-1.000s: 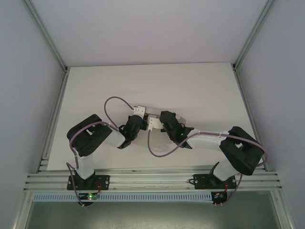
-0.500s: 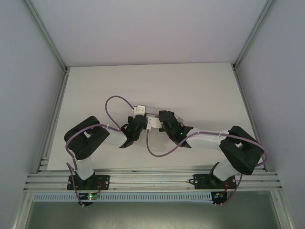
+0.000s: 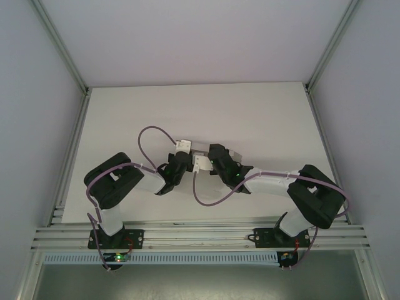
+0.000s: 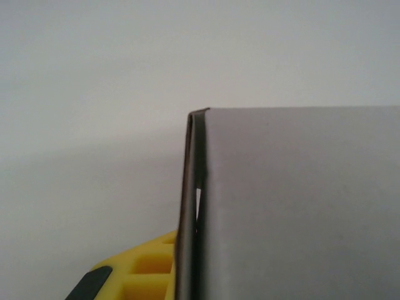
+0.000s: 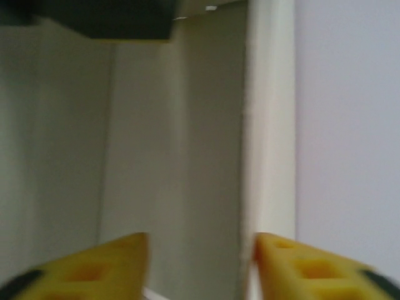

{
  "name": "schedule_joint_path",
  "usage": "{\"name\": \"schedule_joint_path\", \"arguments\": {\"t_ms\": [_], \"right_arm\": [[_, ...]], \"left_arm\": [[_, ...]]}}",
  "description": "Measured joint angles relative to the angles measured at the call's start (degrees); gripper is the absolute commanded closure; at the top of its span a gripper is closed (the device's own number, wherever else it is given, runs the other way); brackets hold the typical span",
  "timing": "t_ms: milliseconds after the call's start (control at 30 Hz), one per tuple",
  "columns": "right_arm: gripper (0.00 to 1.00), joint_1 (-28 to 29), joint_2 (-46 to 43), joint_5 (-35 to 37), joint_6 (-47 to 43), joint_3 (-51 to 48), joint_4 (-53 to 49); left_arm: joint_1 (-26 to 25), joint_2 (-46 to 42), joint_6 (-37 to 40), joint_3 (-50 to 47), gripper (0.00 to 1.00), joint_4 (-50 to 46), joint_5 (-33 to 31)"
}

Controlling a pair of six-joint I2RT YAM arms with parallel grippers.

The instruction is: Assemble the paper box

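From above, both arms reached inward and met near the middle of the white desk [image 3: 262, 112]. The paper box [image 3: 201, 150] sat between their two heads, a small pale piece of card, hard to make out in any detail from that height. The left tool [image 3: 185, 149] was at the box's left side and the right tool [image 3: 204, 160] was just beside it on the near right. A purple cable [image 3: 149, 130] looped up off the left arm.

Up close on the left wrist, the paper box [image 4: 300, 200] filled the right half of the picture as a flat grey panel. Its folded edge ran upright down the middle, one layer lying against another. A yellow finger [image 4: 147, 269] sat hard against that edge at the bottom. The left tool was clenched tight on the card.

On the right wrist, the right tool [image 5: 200, 262] was released. Its two yellow fingertips [image 5: 106, 265] stood well apart, grasping nothing. Beyond them the paper box [image 5: 187, 144] showed shadowed, blurred inner panels and one upright cream-coloured wall edge just above the right-hand fingertip. Whether that edge touched the fingertip, I could not tell.
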Motion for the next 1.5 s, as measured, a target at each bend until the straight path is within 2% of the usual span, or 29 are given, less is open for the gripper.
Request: {"name": "schedule_joint_path", "arguments": {"t_ms": [33, 67, 100, 267, 400, 500, 633, 867, 1067, 1500], "right_arm": [[0.28, 0.0, -1.1, -0.5, 0.3, -0.2, -1.6], [0.04, 0.0, -2.7, -1.5, 0.9, -0.3, -3.3], [0.02, 0.2, -4.7, -2.8, 1.4, -0.3, -5.0], [0.02, 1.8, -17.7, -10.5, 5.3, -0.4, -12.9], [0.02, 3.5, -30.3, -16.5, 10.7, -2.1, -11.6], [0.02, 3.3, -38.9, -17.3, 17.4, -4.4, -8.4], [0.02, 0.8, -44.9, -14.3, 29.6, -5.0, -6.4], [0.02, -10.3, -41.5, -8.9, 46.6, 0.3, -15.2], [0.02, -18.3, -36.3, -13.8, 53.5, 0.6, -19.4], [0.02, -19.9, -30.1, -28.0, 55.5, -0.9, -21.9]], "left_arm": [[-0.2, 0.0, 0.4, 0.8, 1.00, -0.5, 0.0], [-0.7, 0.0, 0.7, 1.7, 1.00, -1.1, -0.2], [-1.3, 0.0, 0.8, 2.5, 1.00, -1.4, -0.2], [-3.1, -1.9, -0.6, 3.8, 1.00, -2.2, -1.2], [-3.1, -4.9, -3.0, 1.7, 1.00, -3.1, -2.6], [-3.1, -8.0, -5.5, 0.0, 1.00, -6.6, -3.8], [-3.1, -12.8, -9.2, -0.2, 1.00, -12.9, -5.2], [-3.2, -19.3, -12.9, -3.9, 1.00, -16.4, -5.0], [-3.6, -20.3, -13.0, -4.4, 1.00, -17.9, -3.6], [-4.0, -22.2, -14.2, -6.6, 1.00, -16.9, 0.1]]}}
